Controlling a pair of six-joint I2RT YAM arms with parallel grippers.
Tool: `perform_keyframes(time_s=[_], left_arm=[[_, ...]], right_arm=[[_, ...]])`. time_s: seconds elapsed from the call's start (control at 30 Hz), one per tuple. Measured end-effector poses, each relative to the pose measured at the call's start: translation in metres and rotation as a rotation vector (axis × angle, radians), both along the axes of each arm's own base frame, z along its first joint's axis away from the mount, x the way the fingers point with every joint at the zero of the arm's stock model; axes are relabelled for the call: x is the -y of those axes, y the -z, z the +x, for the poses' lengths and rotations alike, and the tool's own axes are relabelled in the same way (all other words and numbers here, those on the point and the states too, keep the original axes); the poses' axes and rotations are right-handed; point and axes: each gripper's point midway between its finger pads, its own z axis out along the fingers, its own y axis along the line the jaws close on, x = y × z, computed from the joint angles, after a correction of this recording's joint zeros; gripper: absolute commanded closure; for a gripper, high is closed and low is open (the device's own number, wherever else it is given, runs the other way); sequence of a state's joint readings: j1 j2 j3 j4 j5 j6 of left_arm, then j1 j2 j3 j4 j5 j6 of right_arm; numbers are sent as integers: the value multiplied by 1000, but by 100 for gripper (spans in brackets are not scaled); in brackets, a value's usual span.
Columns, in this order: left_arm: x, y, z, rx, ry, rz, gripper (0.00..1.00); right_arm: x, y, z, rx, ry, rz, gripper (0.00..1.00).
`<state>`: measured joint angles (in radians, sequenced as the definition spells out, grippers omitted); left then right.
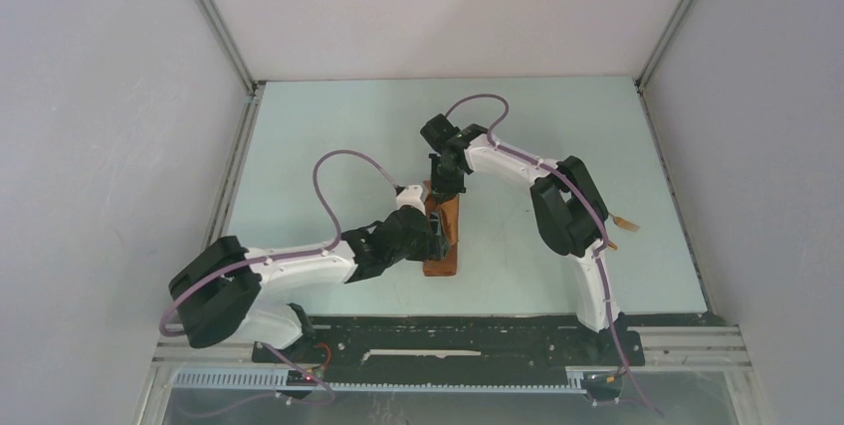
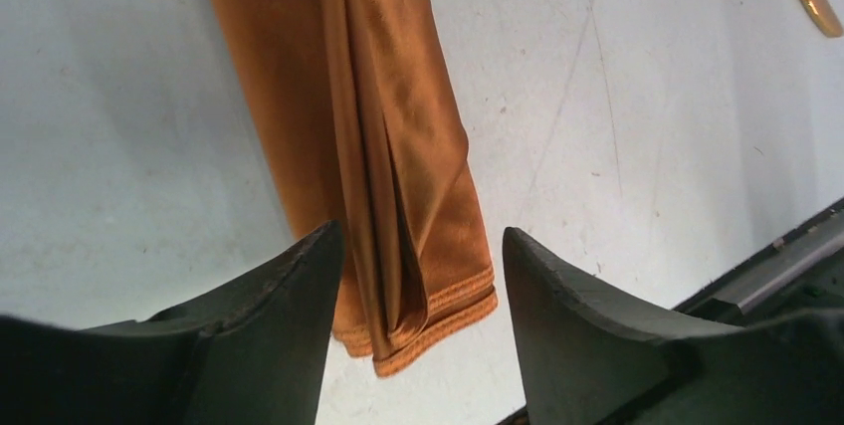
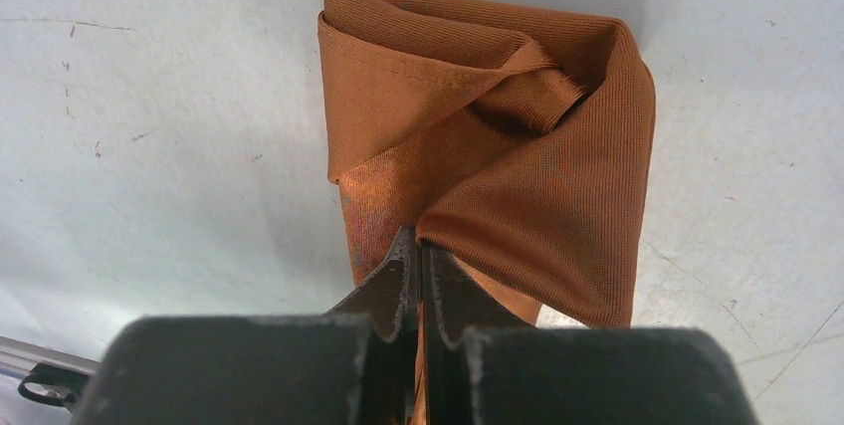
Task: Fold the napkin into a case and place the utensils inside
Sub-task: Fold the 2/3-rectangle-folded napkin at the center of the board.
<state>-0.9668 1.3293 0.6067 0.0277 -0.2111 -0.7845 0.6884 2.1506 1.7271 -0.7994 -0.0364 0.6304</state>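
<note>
Gleaming rust-orange napkin (image 2: 398,146), narrow creased fold; left gripper (image 2: 420,236) apart, right gripper (image 3: 418,246) clamped on it.

Left arm (image 1: 299,264) is laid low and stretched out toward the centre, with the elbow kept back near its base. The left gripper (image 2: 418,246) is held slanting down, jaws spread wide, nothing gripped. Right arm (image 1: 557,196) is arched up and bent over to the left, wrist tipped down, and the right gripper (image 3: 418,246) is clamped tight on a fold of the napkin (image 3: 557,176).
</note>
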Motion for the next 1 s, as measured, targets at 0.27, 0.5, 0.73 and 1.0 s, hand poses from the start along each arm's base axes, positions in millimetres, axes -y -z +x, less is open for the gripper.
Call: perform_keyframes(time_s=[0.27,0.5,0.73,1.0], left_arm=[[4,12,17,4,-17,73,69],[-6,17,24,2,-63,96,97],[-16,31,18,-16,-74,119,100],[-26,47,10,-42,-98,119,100]], right_arm=[[-3,-1,-1,-3,-7,15,100],[-9,-1,0,-1,-15,42,100],[-10,7,-8,-33,-22,62,77],[-2,0,-19,-68,-23,110,50]])
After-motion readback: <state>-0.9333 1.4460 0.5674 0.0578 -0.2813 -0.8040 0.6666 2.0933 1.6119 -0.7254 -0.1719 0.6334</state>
